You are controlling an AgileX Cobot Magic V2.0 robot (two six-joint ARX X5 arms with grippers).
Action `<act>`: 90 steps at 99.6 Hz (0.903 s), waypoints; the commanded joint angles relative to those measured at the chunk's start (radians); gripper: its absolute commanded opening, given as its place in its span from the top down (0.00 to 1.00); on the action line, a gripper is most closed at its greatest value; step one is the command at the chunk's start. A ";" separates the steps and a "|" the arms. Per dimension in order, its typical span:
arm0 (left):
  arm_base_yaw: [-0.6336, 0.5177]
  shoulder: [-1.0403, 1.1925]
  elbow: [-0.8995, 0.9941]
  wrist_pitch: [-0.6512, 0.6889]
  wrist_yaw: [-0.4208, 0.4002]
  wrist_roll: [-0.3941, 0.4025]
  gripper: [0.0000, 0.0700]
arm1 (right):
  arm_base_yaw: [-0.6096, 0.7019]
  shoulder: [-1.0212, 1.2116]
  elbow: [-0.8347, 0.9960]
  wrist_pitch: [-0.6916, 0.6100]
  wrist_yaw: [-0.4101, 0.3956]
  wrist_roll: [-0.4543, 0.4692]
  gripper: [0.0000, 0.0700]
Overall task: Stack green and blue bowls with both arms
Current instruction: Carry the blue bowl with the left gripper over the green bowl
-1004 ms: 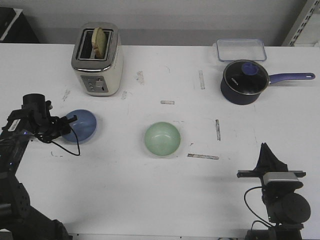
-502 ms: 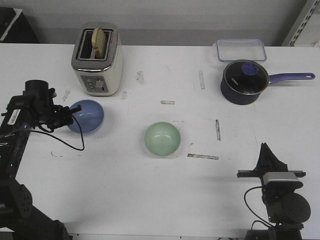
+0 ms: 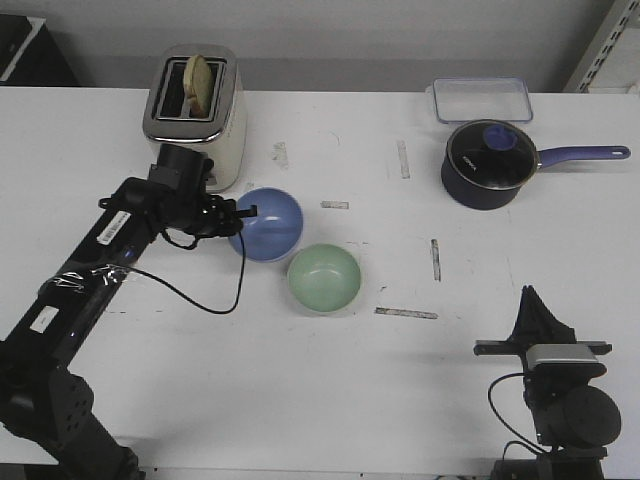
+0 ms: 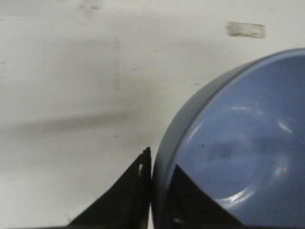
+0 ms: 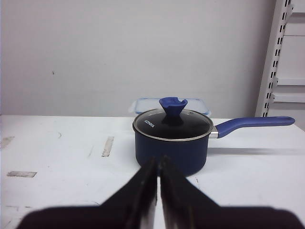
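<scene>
Two bowls sit near the table's middle: our left end effector [image 3: 240, 213] grips the blue bowl [image 3: 268, 223] by its rim, just beside the green bowl [image 3: 324, 278]. Our right end effector [image 5: 158, 168] is closed near the front edge.

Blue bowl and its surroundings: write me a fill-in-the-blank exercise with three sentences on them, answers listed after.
1. The left pincer is shut on the rim of the ____ bowl.
2. The green bowl sits on the table with ____ inside it.
3. The right pincer is shut, holds nothing, and faces the navy ____ with the glass lid.

Missing words: blue; nothing; saucepan
</scene>
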 commanded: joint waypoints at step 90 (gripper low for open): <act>-0.247 0.116 0.025 0.063 0.042 -0.034 0.73 | 0.001 -0.001 0.000 0.010 0.003 -0.004 1.00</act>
